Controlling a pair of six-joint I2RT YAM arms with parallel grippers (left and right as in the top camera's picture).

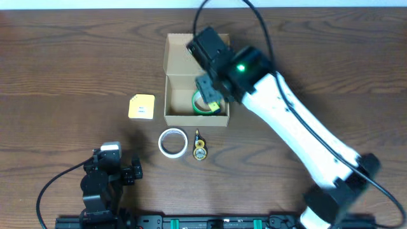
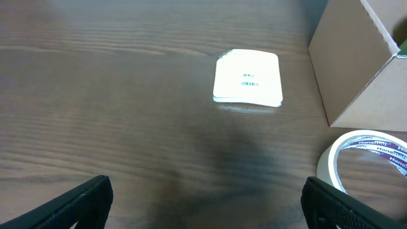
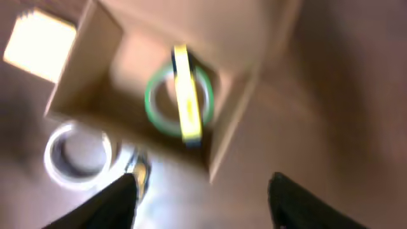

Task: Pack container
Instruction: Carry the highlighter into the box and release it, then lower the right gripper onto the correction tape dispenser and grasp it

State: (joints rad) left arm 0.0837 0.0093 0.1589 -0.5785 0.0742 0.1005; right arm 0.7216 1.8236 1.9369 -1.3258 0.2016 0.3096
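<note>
From overhead, the container [image 1: 181,56] stands open near the middle of the tabletop [image 1: 63,51], its flap laid back on the far side. The right gripper [image 1: 210,97] hangs over its right half. The right wrist view, though blurred, looks down inside. There a green tape ring [image 3: 159,111] lies flat on the floor, with a yellow bar with black ends across it. Those jaws are spread, with nothing between them.

The left gripper [image 2: 206,200] sits at the near left, well apart from the box, its jaws wide and empty. Its camera catches small green print on the pad [image 2: 248,77], too fine for me to read. It also shows purple lettering around the core of the white tape roll [image 2: 365,159], which I cannot make out for certain.

The pad lies just left of the container. The white roll lies near the container's front-left corner, beside a small yellow-and-black item [image 1: 200,151]. Bare wood stretches to the left.
</note>
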